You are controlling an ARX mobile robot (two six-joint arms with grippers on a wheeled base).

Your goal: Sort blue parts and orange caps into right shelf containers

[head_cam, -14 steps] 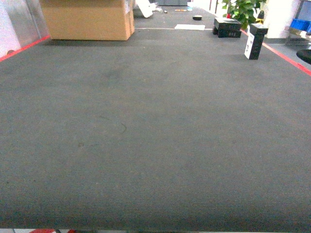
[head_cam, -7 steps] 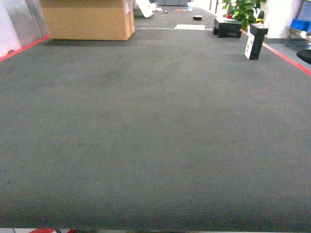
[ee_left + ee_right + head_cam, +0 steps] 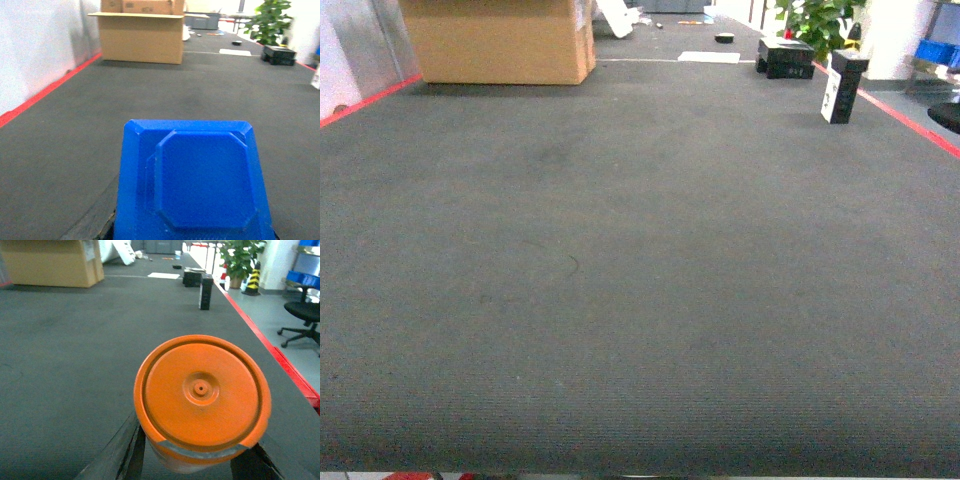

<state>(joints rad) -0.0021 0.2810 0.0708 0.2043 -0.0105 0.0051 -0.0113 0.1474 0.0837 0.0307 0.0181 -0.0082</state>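
Dark carpet fills the head view, both arms out of sight there. Far ahead of the left gripper stands a cardboard box. That gripper sits under the frame's lower edge, and it is holding a blue part. Over on the right, the right gripper is grasping an orange cap, dark fingers flanking it low. Ahead of it, a black box stands upright.

Light: even, bright overhead | Shadows: soft | My wrist views: near objects slightly blurred | Head view: grainy, 6 o'clock edge soft
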